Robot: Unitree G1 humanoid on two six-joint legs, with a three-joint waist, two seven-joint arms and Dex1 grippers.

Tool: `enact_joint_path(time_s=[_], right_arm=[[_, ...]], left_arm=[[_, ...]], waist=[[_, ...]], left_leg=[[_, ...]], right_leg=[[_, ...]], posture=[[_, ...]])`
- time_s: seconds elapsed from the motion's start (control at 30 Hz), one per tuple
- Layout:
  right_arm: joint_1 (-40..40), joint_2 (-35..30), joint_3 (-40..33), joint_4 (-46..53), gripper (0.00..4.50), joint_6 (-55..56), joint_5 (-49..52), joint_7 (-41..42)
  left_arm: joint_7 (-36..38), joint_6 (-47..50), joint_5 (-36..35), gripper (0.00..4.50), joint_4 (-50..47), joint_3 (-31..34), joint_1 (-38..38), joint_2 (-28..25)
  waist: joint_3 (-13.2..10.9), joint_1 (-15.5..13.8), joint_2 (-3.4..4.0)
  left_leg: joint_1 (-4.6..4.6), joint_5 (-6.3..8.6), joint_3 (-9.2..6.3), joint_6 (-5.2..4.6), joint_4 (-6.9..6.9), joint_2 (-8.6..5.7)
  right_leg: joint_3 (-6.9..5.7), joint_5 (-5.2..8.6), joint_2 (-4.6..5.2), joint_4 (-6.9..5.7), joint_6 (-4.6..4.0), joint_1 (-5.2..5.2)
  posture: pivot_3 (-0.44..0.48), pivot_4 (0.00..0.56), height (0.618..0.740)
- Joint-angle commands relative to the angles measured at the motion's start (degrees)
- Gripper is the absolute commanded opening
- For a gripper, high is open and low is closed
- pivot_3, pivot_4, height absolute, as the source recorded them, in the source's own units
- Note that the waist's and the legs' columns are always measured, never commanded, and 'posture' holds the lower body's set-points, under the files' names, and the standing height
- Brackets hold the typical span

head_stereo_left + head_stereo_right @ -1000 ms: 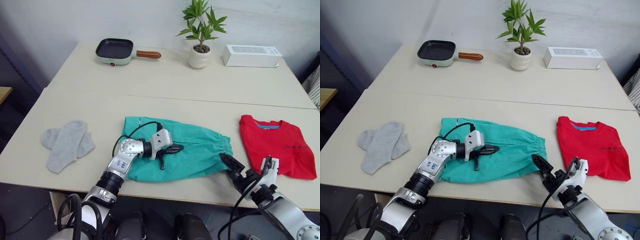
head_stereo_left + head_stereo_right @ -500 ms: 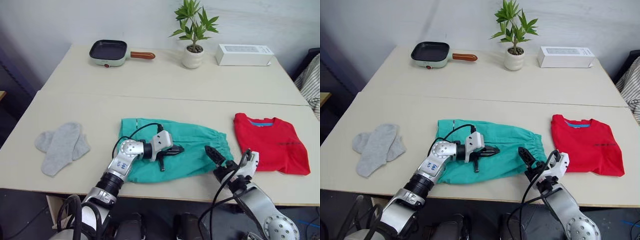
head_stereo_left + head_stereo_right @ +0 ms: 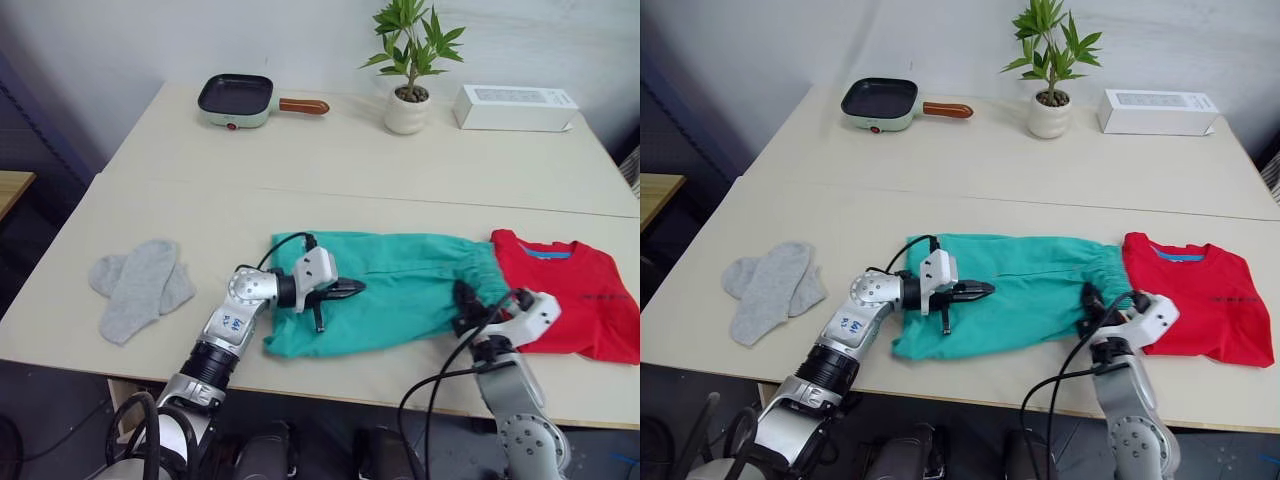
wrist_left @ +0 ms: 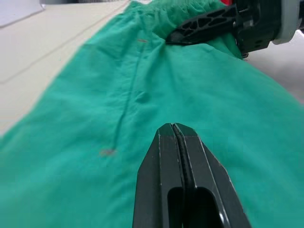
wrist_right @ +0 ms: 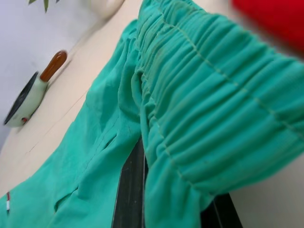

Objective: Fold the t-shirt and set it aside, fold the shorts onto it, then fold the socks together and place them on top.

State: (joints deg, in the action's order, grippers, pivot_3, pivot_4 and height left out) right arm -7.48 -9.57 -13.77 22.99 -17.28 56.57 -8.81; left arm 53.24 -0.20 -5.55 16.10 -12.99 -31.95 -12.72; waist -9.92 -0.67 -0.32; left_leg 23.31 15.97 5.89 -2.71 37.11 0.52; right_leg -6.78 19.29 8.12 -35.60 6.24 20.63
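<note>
I stand at a pale table (image 3: 200,215) with a pan (image 3: 236,98), a plant (image 3: 411,62) and a white box (image 3: 515,107) at the far side. The red shirt (image 3: 575,305) lies folded on my right, out of the way, so that step looks done. The teal shorts (image 3: 390,300) lie flat in front of me, with the waistband end touching the shirt.

My right claw (image 3: 1092,305) is at the waistband. One finger is under the bunched cloth and the cloth sits over it, so I think I have hold of that end to lift or pull it. My left claw (image 3: 345,291) is pressed shut with nothing in it. It hovers over the shorts near the middle, maybe ready to hold them down while the other end folds over.

The grey socks (image 3: 137,288) wait far off to my left, one partly on the other, for last.
</note>
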Motion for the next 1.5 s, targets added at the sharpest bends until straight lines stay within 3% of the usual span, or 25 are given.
enact_joint_path(time_s=[0.03,0.1,0.23,0.43,0.63,0.73,0.87,1.03,1.13,1.23,1.3,1.4,1.5], right_arm=[[1.1,-5.9,-1.6,7.3,0.04,1.7,-7.8,4.0],[3.4,-9.9,0.9,9.8,0.04,-1.0,-10.6,5.5],[10.2,-16.2,12.8,13.3,0.04,-8.0,-20.4,7.8],[20.3,-12.2,26.7,9.9,0.04,-14.8,-29.4,8.3],[21.0,-9.3,29.1,5.5,0.04,-17.8,-31.5,12.6],[22.5,-9.9,28.5,5.1,0.73,-19.9,-29.3,18.4],[23.5,-11.9,24.9,6.5,2.08,-25.2,-19.8,28.7],[23.8,-22.2,16.8,8.5,3.91,-32.9,-2.3,47.1],[23.8,-27.5,12.7,5.9,3.91,-32.6,0.8,54.8],[27.5,-25.0,9.3,-1.8,3.29,-28.4,-0.8,54.5],[29.8,-23.6,10.7,-6.2,2.63,-23.1,-6.9,54.8],[33.6,-21.2,17.5,-15.8,1.59,-9.8,-21.5,56.5],[37.0,-17.2,20.3,-26.0,0.51,-2.1,-27.0,60.1]], left_arm=[[-4.0,1.2,0.5,0.0,-1.4,1.2,0.5,0.0],[-5.5,1.2,1.5,0.0,-0.2,1.3,0.5,-0.3],[-7.5,2.1,2.3,0.0,-0.2,1.4,2.3,-1.1],[-8.4,3.8,0.7,0.0,-3.8,3.5,6.8,-3.5],[-6.9,6.6,-4.9,0.0,-10.4,7.3,10.3,-5.2],[-6.7,8.5,-8.9,0.0,-13.6,10.1,11.4,-5.5],[-7.1,13.2,-13.0,0.0,-18.3,13.5,13.5,-7.2],[-10.6,21.1,-14.8,0.0,-24.0,18.9,17.5,-12.7],[-9.5,25.3,-17.3,0.0,-26.9,22.5,20.1,-17.4],[-5.0,27.0,-22.5,0.0,-28.4,24.6,19.1,-20.1],[-3.6,26.9,-24.2,0.0,-27.5,23.9,16.2,-19.8],[-4.5,24.9,-21.8,0.0,-22.9,18.2,7.4,-15.0],[-5.7,21.0,-14.0,0.0,-15.9,9.9,1.6,-11.0]], waist=[[-0.1,0.0,0.13],[-0.1,0.4,0.12],[-0.1,1.0,0.09],[-0.1,0.8,0.06],[-0.2,0.7,0.01],[-0.2,0.9,-0.01],[-0.2,0.9,-0.01],[-0.3,0.9,-0.02],[-0.3,0.9,-0.06],[-0.4,0.8,-0.11],[-0.4,0.7,-0.07],[-0.4,-0.1,-0.09],[-0.4,-0.1,-0.1]], left_leg=[[0.0,0.0,0.06,-0.01,0.0,-0.01],[0.0,-0.01,0.1,-0.01,-0.01,0.0],[-0.06,-0.06,0.22,0.08,0.0,0.19],[0.02,-0.25,0.16,0.42,-0.06,0.38],[0.04,-0.2,0.15,0.33,0.01,0.32],[0.03,-0.17,0.16,0.27,0.03,0.3],[-0.02,-0.16,0.12,0.29,-0.03,0.33],[-0.01,-0.13,0.08,0.23,-0.02,0.33],[-0.03,0.13,0.02,-0.1,-0.02,0.33],[-0.05,0.15,-0.04,0.0,-0.01,0.34],[-0.04,0.04,-0.01,0.2,0.0,0.33],[-0.04,0.05,-0.02,0.56,0.02,0.26],[-0.04,-0.11,0.17,0.33,0.02,0.17]], right_leg=[[0.0,0.0,-0.02,-0.04,0.01,0.0],[0.0,0.0,-0.1,-0.07,0.02,0.01],[0.15,0.0,-0.3,-0.05,0.03,0.09],[0.14,0.08,-0.45,-0.36,-0.13,0.38],[0.12,0.07,-0.4,-0.35,-0.12,0.24],[0.12,0.04,-0.39,-0.29,-0.07,0.17],[0.11,0.04,-0.4,-0.26,-0.08,0.16],[0.09,0.04,-0.4,-0.24,-0.08,0.11],[0.07,0.04,-0.35,0.03,-0.08,0.07],[0.05,0.05,-0.34,0.02,-0.09,0.05],[0.06,0.03,-0.31,0.02,-0.12,0.07],[0.0,0.02,-0.29,-0.02,-0.12,0.06],[0.03,-0.02,-0.46,-0.08,-0.04,0.06]], posture=[[0.0,0.15,0.74],[0.0,0.15,0.74],[0.0,0.15,0.74],[0.0,0.15,0.74],[0.0,0.15,0.74],[0.0,0.15,0.74],[0.0,0.15,0.74],[0.0,0.15,0.74],[0.0,0.15,0.74],[0.0,0.15,0.74],[0.0,0.15,0.74],[0.0,0.15,0.74],[0.0,0.15,0.74]])
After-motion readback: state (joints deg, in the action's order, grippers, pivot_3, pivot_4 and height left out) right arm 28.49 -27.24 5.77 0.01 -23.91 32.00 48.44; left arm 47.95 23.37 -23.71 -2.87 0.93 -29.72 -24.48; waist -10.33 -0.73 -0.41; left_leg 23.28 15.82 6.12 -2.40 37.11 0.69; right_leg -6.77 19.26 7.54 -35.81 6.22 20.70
